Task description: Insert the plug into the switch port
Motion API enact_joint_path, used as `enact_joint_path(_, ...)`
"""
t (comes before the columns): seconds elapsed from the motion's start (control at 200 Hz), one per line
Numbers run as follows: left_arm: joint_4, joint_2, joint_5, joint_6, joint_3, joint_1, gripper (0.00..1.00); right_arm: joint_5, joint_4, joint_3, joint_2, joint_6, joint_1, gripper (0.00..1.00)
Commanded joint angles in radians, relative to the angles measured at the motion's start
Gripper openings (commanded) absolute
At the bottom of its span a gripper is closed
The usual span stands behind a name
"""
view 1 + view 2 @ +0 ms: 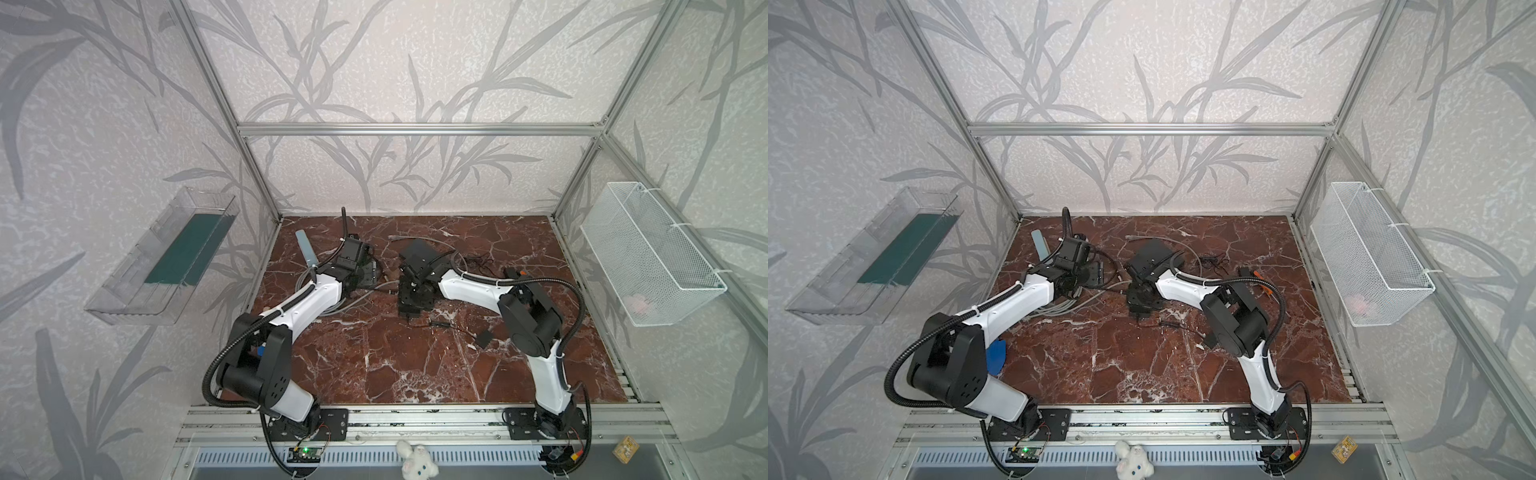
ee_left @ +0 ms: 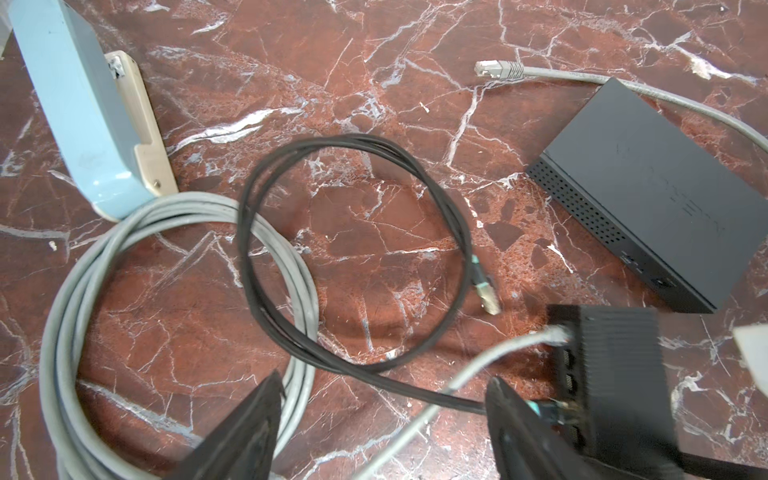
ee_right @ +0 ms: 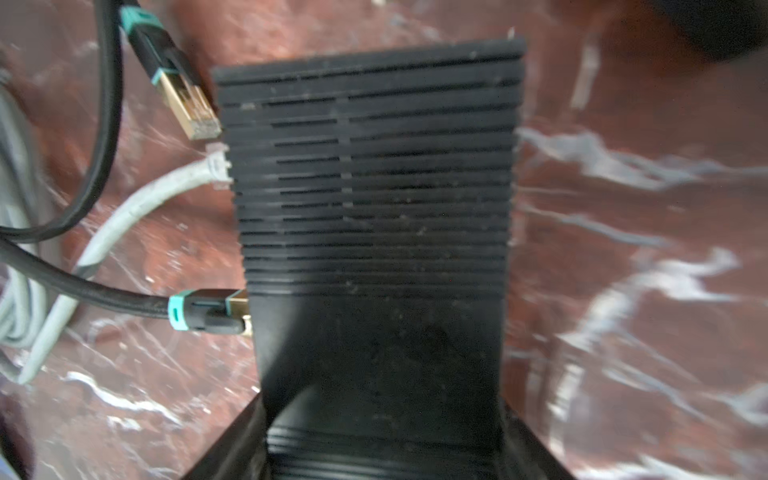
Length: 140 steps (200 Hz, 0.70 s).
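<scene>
Our right gripper (image 3: 378, 415) clamps the switch (image 3: 374, 187); our left gripper (image 2: 384, 378) hangs released. The plug (image 3: 208, 311), just outside our left jaws, looks half-seated: a cable (image 3: 104, 293) tug could free it.

Clear wall bin (image 1: 124, 299), white mesh basket (image 1: 648, 249), plush toy (image 1: 417, 462), pale-blue device (image 2: 83, 112)

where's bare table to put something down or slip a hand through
Bare: the front half of the table, from the front rail back to the small black square. The back right corner is nearly bare, thin wires aside. Crowded: back left to centre, around the grey cable coil, blue device, ribbed switch and flat black box.
</scene>
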Motion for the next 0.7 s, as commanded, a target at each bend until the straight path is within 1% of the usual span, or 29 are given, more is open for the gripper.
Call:
enact_joint_path(0.0, -0.019, -0.004, -0.033, -0.024, 0.011, 0.005, 0.78, -0.038, 0.01, 0.076, 0.101, 0.062, 0.029, 0.67)
enact_joint_path(0.13, -0.023, -0.005, -0.034, -0.022, 0.018, 0.007, 0.78, -0.069, 0.006, 0.184, 0.154, 0.057, 0.057, 0.69)
enact_joint_path(0.21, -0.023, -0.003, -0.04, -0.021, 0.018, 0.007, 0.78, -0.097, -0.021, 0.255, 0.174, 0.039, 0.069, 0.75)
enact_joint_path(0.3, -0.024, 0.002, -0.05, -0.025, 0.02, 0.007, 0.78, -0.125, -0.016, 0.261, 0.149, 0.021, 0.067, 0.8)
enact_joint_path(0.38, -0.022, 0.004, -0.059, -0.027, 0.021, 0.008, 0.78, -0.142, -0.005, 0.208, 0.081, -0.01, 0.047, 0.82)
enact_joint_path(0.495, -0.013, -0.003, -0.068, -0.028, 0.023, 0.008, 0.78, -0.157, 0.014, 0.076, -0.059, -0.072, -0.005, 0.84)
enact_joint_path(0.6, -0.011, 0.0, -0.066, -0.026, 0.031, 0.008, 0.78, -0.13, -0.078, -0.016, -0.179, -0.181, -0.051, 0.85)
enact_joint_path(0.695, -0.007, 0.004, -0.035, -0.003, 0.036, 0.007, 0.78, -0.114, -0.158, -0.156, -0.299, -0.248, -0.113, 0.85)
